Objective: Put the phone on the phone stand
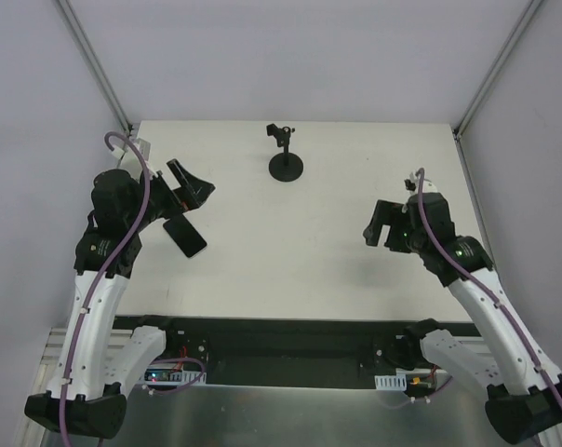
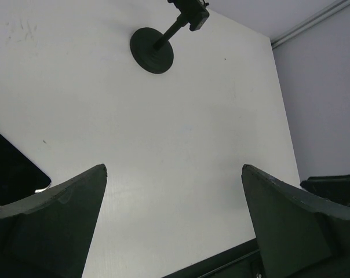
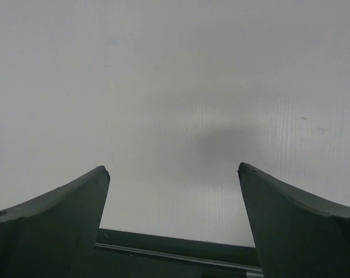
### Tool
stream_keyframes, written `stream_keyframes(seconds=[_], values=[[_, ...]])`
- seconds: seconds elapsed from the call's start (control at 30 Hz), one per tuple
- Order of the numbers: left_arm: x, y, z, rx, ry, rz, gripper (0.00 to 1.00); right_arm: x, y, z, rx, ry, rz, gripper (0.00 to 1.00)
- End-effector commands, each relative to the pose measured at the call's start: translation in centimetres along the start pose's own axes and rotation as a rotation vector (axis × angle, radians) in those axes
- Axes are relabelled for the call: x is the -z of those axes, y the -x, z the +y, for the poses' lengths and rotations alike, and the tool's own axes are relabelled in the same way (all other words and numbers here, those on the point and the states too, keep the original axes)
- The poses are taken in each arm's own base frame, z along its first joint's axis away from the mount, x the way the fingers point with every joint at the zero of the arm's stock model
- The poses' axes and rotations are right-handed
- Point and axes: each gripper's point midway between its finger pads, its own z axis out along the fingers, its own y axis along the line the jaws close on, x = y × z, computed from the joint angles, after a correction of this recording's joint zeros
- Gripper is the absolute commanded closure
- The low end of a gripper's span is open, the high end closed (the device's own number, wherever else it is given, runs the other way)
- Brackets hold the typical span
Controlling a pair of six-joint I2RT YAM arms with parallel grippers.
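The phone is a thin black slab lying flat on the white table at the left. In the left wrist view only a corner of it shows, at the left edge beside my left finger. The phone stand, with a round black base, a post and a small clamp head, stands at the back centre. The left wrist view shows it at the top. My left gripper is open and empty, well above and behind the phone. My right gripper is open and empty over bare table at the right.
The white table is fenced by grey walls with metal corner rails. Its dark front edge shows between my right fingers. A small white part sits on my left gripper.
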Motion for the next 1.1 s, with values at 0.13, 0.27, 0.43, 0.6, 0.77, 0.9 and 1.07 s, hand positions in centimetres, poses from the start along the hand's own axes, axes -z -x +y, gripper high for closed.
stream_keyframes(seconds=[0.13,0.27,0.43,0.6,0.77,0.9,1.07], values=[[2.2,-2.7,-1.3,-0.059,-0.071,0.084,0.01,-6.9,11.3,10.8,-0.094,0.303,-0.183,0.04],[2.7,-4.2,-2.1,-0.034,-0.109,0.127,0.01,-9.7,16.4,15.5,-0.209,0.436,-0.241,0.04],[4.2,-6.0,-2.6,-0.064,-0.152,0.161,0.01,-14.7,20.6,21.2,-0.415,0.569,-0.231,0.04],[5.6,-6.6,-2.0,-0.114,-0.124,0.163,0.01,-18.4,23.1,24.5,-0.565,0.64,-0.22,0.04],[5.9,-6.5,-1.2,-0.134,-0.081,0.153,0.01,-21.1,22.6,26.1,-0.676,0.653,-0.149,0.04],[5.4,-6.3,-1.2,-0.125,-0.072,0.168,0.01,-23.5,21.6,27.1,-0.711,0.658,-0.094,0.04],[4.8,-6.3,-1.1,-0.106,-0.06,0.189,0.01,-25.0,21.4,27.9,-0.771,0.693,-0.062,0.19]])
